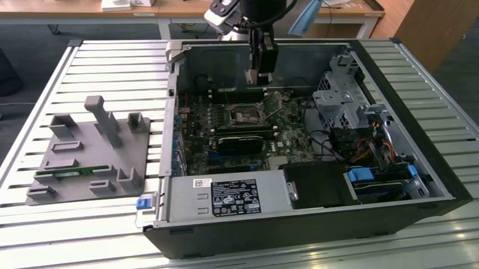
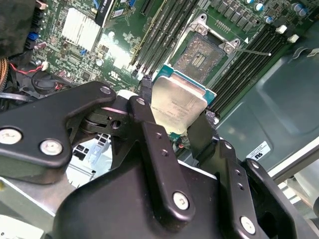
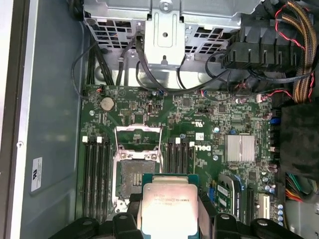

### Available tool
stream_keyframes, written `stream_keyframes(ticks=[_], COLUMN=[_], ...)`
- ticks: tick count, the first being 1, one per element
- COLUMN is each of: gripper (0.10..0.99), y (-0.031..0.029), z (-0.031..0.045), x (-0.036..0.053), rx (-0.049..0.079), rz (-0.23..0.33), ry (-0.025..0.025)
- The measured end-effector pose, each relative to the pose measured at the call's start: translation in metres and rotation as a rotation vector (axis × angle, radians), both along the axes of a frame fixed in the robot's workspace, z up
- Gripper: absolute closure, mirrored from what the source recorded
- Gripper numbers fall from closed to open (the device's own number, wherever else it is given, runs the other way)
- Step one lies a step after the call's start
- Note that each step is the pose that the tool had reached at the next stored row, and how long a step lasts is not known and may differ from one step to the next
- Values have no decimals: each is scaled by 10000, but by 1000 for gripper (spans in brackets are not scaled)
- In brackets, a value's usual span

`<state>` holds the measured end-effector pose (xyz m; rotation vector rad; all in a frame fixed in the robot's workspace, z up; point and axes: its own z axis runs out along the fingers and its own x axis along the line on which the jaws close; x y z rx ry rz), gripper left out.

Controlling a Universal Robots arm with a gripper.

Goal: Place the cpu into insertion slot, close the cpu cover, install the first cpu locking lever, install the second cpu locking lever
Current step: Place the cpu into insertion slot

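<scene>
Pincer (image 2: 174, 119) clamps cpu (image 2: 182, 97), suspended over open insertion slot (image 2: 202, 55).

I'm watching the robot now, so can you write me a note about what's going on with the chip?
Gripper: shut on the cpu, holding it above the motherboard.
Insertion slot: empty, with the cpu cover swung up and open.
Done: the cpu is picked up and sits close to the slot in both wrist views.
Left: the cpu is not yet seated and the cover is not closed. A thin locking lever stands free beside the slot, and neither lever is fastened.
</scene>
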<state>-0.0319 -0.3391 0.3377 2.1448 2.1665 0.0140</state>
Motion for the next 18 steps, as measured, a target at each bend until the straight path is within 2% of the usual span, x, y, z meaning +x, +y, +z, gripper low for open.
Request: stream_keyframes(ticks=[12, 14, 18], gripper=[553, 553, 553], y=[0, 0, 0], z=[-58, -71, -100], x=[0, -1, 0], rx=[-1, -1, -1], rz=[1, 10, 171], ry=[-5, -37, -158])
